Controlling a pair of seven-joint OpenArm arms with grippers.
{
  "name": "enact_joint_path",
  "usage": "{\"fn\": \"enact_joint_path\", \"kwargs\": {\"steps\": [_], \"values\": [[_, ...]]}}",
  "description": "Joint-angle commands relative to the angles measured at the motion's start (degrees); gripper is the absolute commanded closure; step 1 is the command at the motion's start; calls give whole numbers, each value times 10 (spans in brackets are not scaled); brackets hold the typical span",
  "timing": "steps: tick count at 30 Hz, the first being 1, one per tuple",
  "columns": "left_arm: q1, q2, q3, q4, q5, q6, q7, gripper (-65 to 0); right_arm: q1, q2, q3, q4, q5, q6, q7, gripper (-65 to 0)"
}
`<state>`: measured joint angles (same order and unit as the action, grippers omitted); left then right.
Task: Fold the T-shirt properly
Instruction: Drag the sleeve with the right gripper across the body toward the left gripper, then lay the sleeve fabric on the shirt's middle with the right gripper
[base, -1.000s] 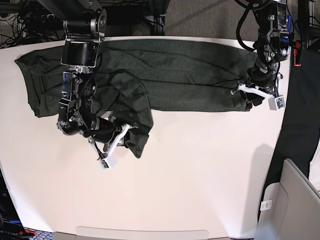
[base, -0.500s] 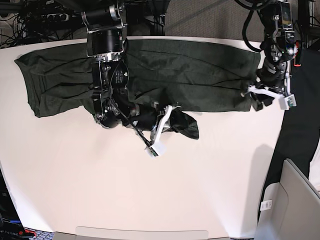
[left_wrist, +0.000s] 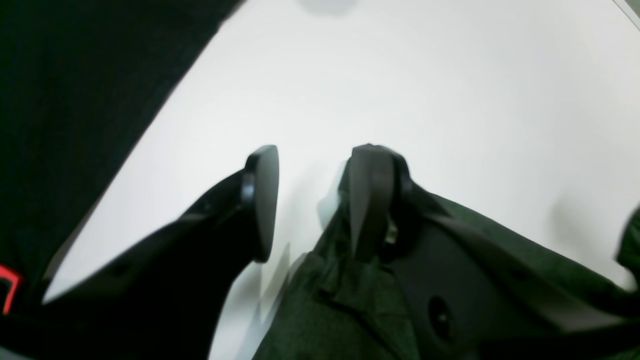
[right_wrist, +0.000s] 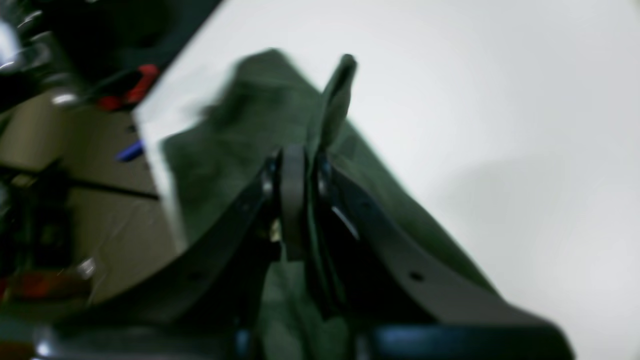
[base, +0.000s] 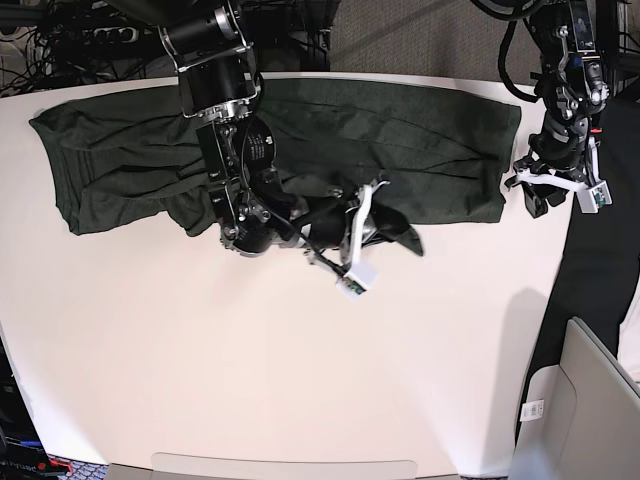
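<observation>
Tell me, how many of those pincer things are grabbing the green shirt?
1. The right pincer, near the table's middle, is clamped on a fold of the T-shirt. The left pincer, beside the shirt's far end, stands open with nothing between its fingers.

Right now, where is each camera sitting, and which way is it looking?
Base: high above, looking straight down at the white table, the T-shirt and both arms.
Left wrist: rides the left arm, looking past its open left end effector at the table edge and shirt corner.
Right wrist: rides the right arm, looking along its right end effector shut on shirt cloth.
Shared: all views show the T-shirt and the table.
</observation>
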<state>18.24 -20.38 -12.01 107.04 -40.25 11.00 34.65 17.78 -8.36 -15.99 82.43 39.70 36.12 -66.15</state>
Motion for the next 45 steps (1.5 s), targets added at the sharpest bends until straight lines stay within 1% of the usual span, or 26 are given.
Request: {"fn": "enact_joint_path", "kwargs": {"steps": [1, 4, 7, 11, 22, 25, 33, 35, 36, 38, 40, 43, 44, 45], "values": [[-3, -8, -3, 11, 1, -2, -10, -236, 19, -6, -8, 13, 25, 7, 10, -2], [-3, -8, -3, 11, 1, -2, -10, -236, 38, -6, -38, 11, 49, 8, 10, -2], [-3, -8, -3, 11, 1, -2, -10, -236, 56, -6, -57, 10, 54, 9, 10, -2], [6, -8, -3, 11, 1, -2, -12, -236, 74, -6, -66, -5, 55, 9, 13, -2], [8, -8, -3, 11, 1, -2, -13, -236, 86, -6, -190, -15, 54, 9, 9, -3], [8, -8, -3, 11, 1, -1, -13, -236, 90, -6, -196, -28, 53, 8, 9, -6], [8, -8, -3, 11, 1, -1, -13, -237, 107, -6, -195, -19, 51, 7, 13, -7], [8, -8, -3, 12, 1, -1, -13, -237, 108, -6, -197, -7, 35, 7, 13, -9], [8, -8, -3, 12, 1, -1, -13, -237, 107, -6, -197, -3, 21, 8, 13, -22], [8, -8, -3, 12, 1, -1, -13, -237, 107, -6, -197, 1, 3, 8, 13, -89], [8, -8, -3, 12, 1, -1, -13, -237, 107, -6, -197, 1, 3, 8, 11, -196], [8, -8, -3, 12, 1, -1, -13, -237, 106, -6, -198, 1, 1, 8, 12, -394], [8, -8, -3, 12, 1, -1, -13, -237, 106, -6, -198, 1, 1, 8, 12, -437], [8, -8, -3, 12, 1, -1, -13, -237, 106, -6, -197, 1, 1, 8, 12, -460]]}}
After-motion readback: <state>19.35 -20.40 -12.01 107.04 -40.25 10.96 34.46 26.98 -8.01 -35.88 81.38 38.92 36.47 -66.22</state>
